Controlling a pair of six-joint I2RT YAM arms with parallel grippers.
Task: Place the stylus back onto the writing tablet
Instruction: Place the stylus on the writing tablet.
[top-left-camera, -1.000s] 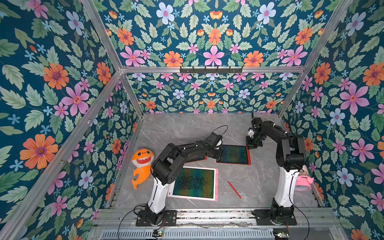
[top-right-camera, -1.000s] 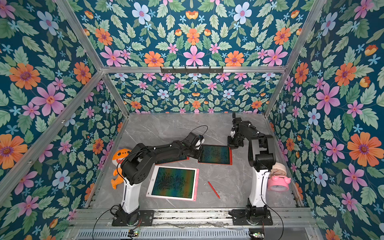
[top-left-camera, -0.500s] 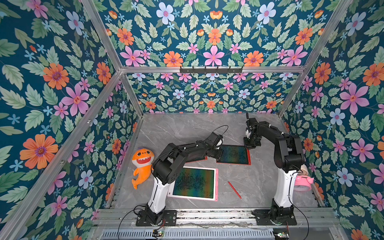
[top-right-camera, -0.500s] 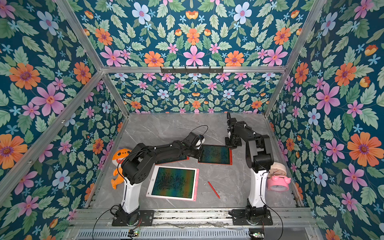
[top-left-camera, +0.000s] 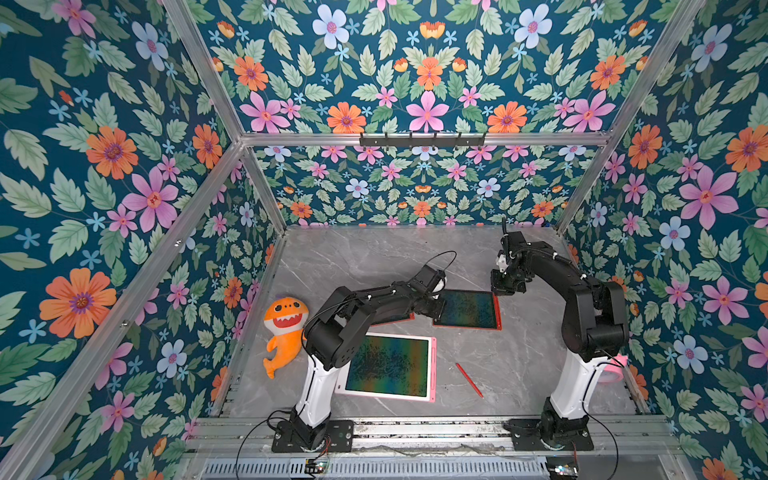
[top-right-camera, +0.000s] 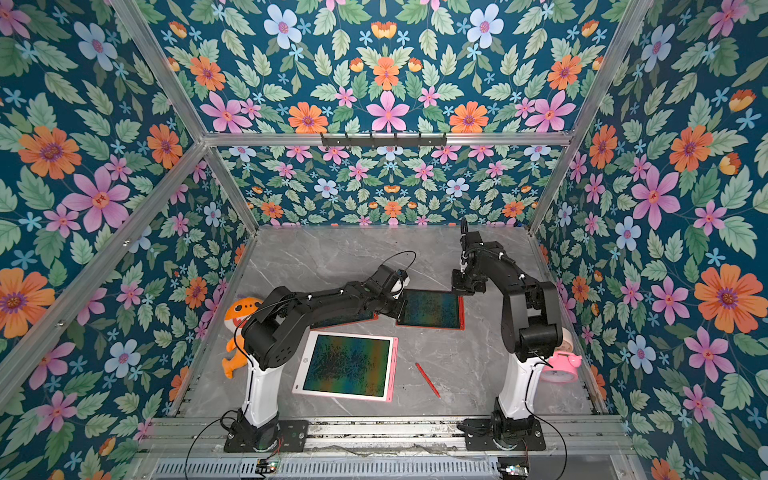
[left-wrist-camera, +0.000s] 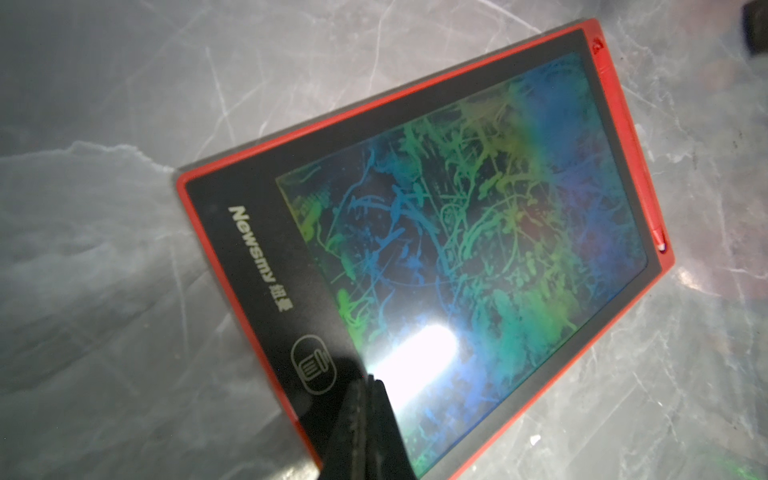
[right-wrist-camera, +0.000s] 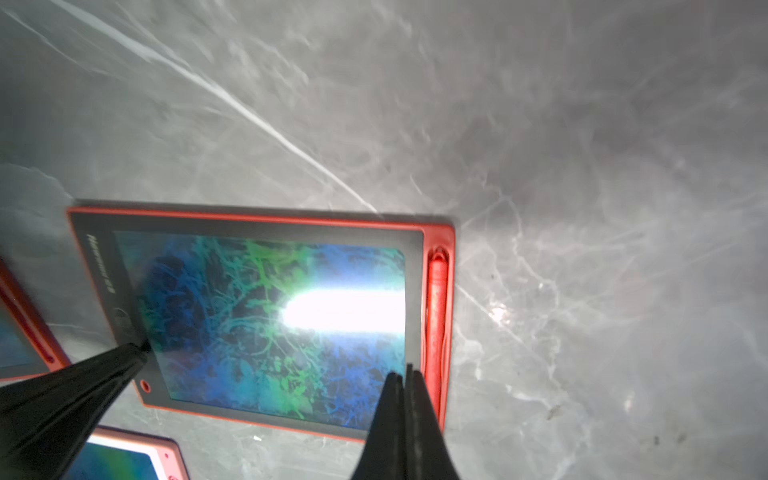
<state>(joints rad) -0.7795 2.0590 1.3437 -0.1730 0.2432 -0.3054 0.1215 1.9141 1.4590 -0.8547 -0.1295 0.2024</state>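
flowered walls close in a grey marble table (top-left-camera: 374, 257). on it lies a red tablet (top-left-camera: 467, 309), its stylus (right-wrist-camera: 436, 307) seated in the slot along one edge. the left claw (left-wrist-camera: 370, 384), tips together, meets the tablet's bezel by the bin icon. the right claw (right-wrist-camera: 406, 376), tips together and empty, hangs just beside the stylus. a loose red pen (top-left-camera: 469, 380) lies on the table near a pink tablet (top-left-camera: 390, 365).

An orange shark plush (top-left-camera: 286, 332) lies on the grey marbled counter (top-left-camera: 365, 257) by the flowered wall (top-left-camera: 124, 208); a pink alarm clock (top-right-camera: 561, 365) sits opposite.
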